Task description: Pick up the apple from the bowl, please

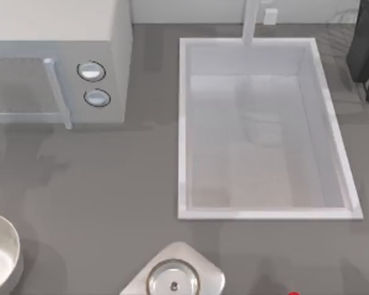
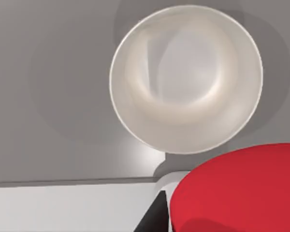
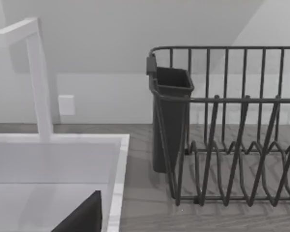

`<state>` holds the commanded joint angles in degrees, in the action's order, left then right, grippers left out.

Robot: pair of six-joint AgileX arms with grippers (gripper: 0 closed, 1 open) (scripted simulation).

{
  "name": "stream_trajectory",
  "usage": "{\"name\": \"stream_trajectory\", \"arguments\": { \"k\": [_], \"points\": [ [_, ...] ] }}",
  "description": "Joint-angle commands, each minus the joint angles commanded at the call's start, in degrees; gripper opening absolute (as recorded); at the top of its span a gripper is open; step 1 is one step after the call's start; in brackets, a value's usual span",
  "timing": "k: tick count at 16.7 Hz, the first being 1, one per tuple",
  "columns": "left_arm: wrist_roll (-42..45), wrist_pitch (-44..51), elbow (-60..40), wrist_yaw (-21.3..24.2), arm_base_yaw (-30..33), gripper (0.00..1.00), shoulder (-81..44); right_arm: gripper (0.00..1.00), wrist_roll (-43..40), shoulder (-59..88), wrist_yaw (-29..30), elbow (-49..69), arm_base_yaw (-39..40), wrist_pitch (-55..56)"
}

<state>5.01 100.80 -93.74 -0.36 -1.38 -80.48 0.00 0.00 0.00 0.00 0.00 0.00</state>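
One apple (image 2: pixel 237 188) – one empty bowl (image 2: pixel 186 77)

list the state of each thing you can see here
bowl: upright on the counter, nothing inside
apple: out of the bowl, close under the left wrist camera
sink: basin holds nothing
microwave: door shut
dish rack: no dishes in it

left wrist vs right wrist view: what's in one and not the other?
Left wrist view alone: the bowl, empty, seen from above, and the apple large and close to the camera, outside the bowl. Right wrist view alone: the dark dish rack with its cutlery holder, the sink and the faucet. Shared: the grey counter.
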Motion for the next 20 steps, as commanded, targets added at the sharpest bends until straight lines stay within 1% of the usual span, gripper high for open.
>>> {"name": "stream_trajectory", "arguments": {
  "k": [2,4,11,14,17,20],
  "points": [
    [-1.87,-0.16,-3.16,0.0,1.68,0.0,-3.21,1.0,0.0,0.0,0.0,0.0,0.0,0.0],
    [-4.88,-0.45,-8.42,0.06,4.5,0.0,-8.85,1.0,0.0,0.0,0.0,0.0,0.0,0.0],
    [-19.76,-3.09,-32.16,0.86,19.34,0.0,-39.52,1.0,0.0,0.0,0.0,0.0,0.0,0.0],
    [-25.16,-4.94,-40.2,0.99,24.38,0.0,-49.14,1.0,0.0,0.0,0.0,0.0,0.0,0.0],
    [-27.77,-6.49,-44.32,0.65,26.01,0.0,-53.36,1.0,0.0,0.0,0.0,0.0,0.0,0.0],
    [-27.9,-6.59,-44.52,0.62,26.06,0.0,-53.56,1.0,0.0,0.0,0.0,0.0,0.0,0.0]
  ]
}}
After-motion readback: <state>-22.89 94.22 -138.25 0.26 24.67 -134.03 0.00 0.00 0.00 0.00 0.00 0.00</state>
